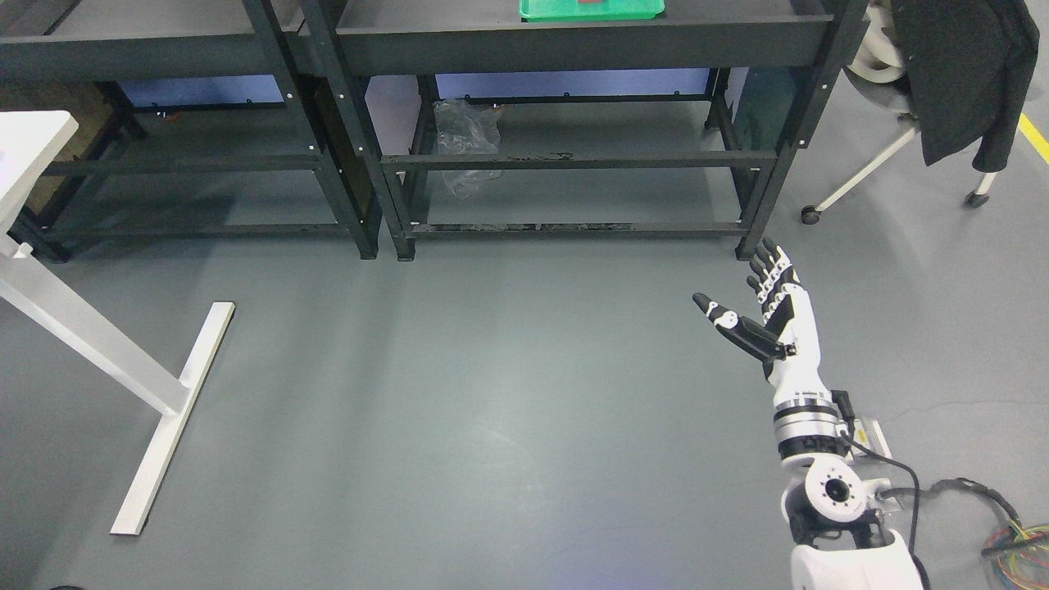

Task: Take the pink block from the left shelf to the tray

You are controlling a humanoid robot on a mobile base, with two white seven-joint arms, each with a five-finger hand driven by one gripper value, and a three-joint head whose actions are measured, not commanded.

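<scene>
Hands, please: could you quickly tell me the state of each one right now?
Right hand: open, fingers spread, holding nothing, out over the floor.
Left hand: not in view.

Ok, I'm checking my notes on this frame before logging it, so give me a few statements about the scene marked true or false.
1. The robot's white and black right hand holds nothing, fingers spread. True.
2. The green plastic tray sits on the floor. False: it lies on the top of the dark metal shelf on the right.
3. A crumpled clear plastic bag lies under that shelf. True.
4. The left hand is reaching toward the shelves. False: no left hand is in view.
5. A dark jacket hangs over a chair at upper right. True.
</scene>
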